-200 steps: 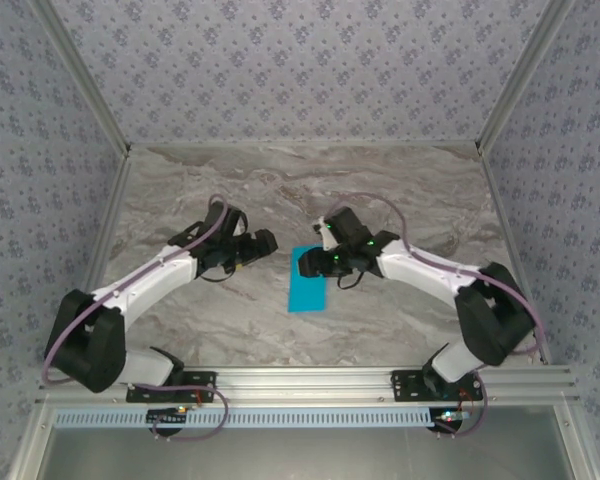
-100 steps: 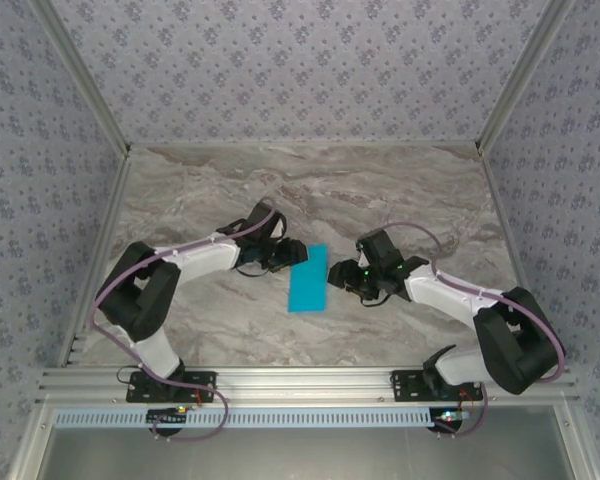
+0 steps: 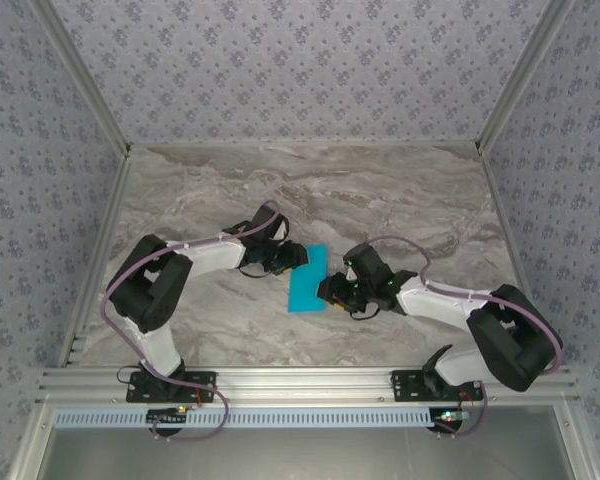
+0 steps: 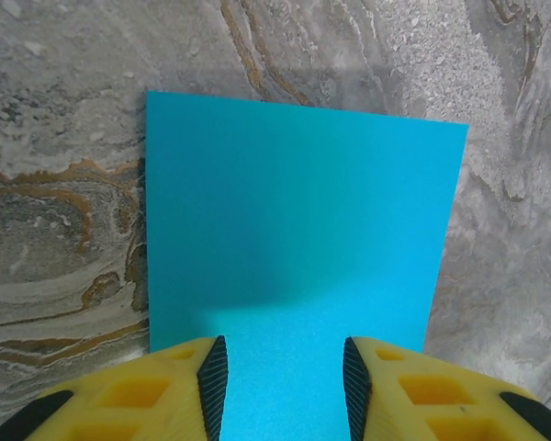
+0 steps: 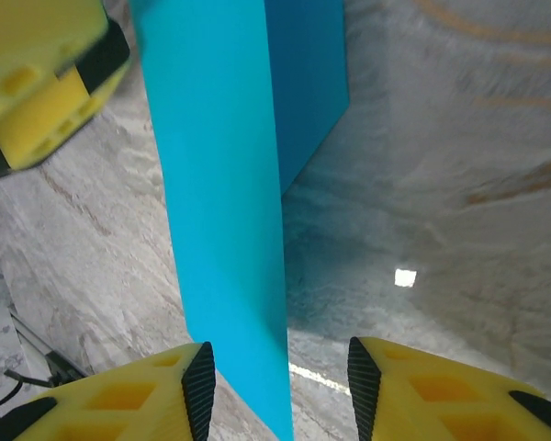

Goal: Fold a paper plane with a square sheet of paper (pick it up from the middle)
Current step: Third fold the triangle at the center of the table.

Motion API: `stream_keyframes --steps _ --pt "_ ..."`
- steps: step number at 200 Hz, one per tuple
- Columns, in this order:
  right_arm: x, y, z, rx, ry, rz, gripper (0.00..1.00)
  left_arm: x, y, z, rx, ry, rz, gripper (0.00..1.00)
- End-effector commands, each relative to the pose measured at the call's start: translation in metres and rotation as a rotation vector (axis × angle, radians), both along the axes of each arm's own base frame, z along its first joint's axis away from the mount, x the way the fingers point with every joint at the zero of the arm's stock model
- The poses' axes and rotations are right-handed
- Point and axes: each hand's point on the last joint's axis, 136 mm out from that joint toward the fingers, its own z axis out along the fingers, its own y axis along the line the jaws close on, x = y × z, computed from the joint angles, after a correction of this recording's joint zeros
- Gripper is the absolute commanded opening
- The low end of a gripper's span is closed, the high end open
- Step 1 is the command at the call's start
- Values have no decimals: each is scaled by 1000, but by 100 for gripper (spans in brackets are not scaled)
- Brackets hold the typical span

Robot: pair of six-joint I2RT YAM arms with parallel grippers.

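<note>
The paper (image 3: 308,278) is plain cyan, a narrow rectangle lying mid-table (image 3: 400,190). The left gripper (image 4: 280,386) stands apart over one edge, and the right gripper (image 5: 280,390) stands apart astride a seemingly lifted layer

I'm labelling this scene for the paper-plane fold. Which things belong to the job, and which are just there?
Job in hand:
blue paper sheet
left gripper
right gripper

Just there:
marble table
patterned walls
metal frame rail
</note>
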Motion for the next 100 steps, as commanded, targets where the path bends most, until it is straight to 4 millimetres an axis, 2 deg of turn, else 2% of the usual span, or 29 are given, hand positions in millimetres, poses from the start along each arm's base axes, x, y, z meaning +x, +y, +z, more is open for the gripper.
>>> stream_keyframes --steps 1,44,60,81,100 --pt "-1 6 -5 14 18 -34 46 2 -8 3 -25 -2 -15 41" --pt "-2 8 -7 38 30 -63 38 1 -7 -1 -22 5 -11 40" --pt "-2 7 -8 34 36 -81 29 1 -9 0 -29 4 -12 39" --pt "-3 3 -10 13 57 -84 12 1 -11 4 -49 -3 -17 39" --pt "-6 -6 -14 -24 82 -60 5 1 -13 11 -75 -23 -27 39"
